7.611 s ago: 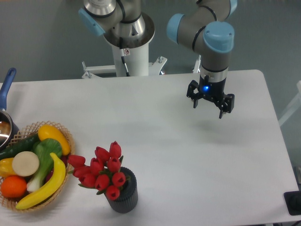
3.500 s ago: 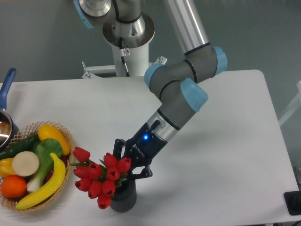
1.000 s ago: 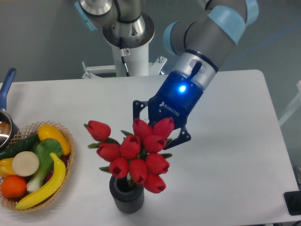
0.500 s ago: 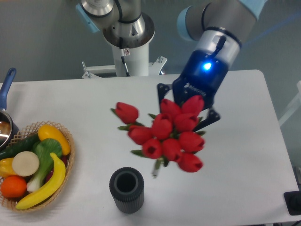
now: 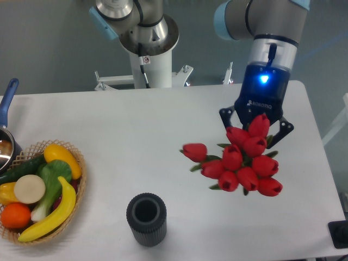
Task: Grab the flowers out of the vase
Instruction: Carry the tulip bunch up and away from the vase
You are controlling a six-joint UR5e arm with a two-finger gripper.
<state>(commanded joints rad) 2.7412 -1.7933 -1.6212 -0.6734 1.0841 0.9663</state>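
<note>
My gripper (image 5: 255,126) is shut on the flowers (image 5: 239,160), a bunch of red tulip buds with short green leaves, and holds them in the air over the right half of the table. The buds hide the fingertips and the stems. The vase (image 5: 146,219), a dark ribbed cylinder, stands upright and empty near the front edge of the table, well to the left of the bunch and below it in the picture.
A wicker basket (image 5: 75,190) with a banana, an orange and other fruit and vegetables sits at the front left. A pot with a blue handle (image 5: 7,100) is at the left edge. The robot's white base (image 5: 149,60) stands behind the table.
The gripper closed on the flowers in the vase, lifted them out and carried them up and to the right. In the last half second the bunch moved further right. The vase stayed put.
</note>
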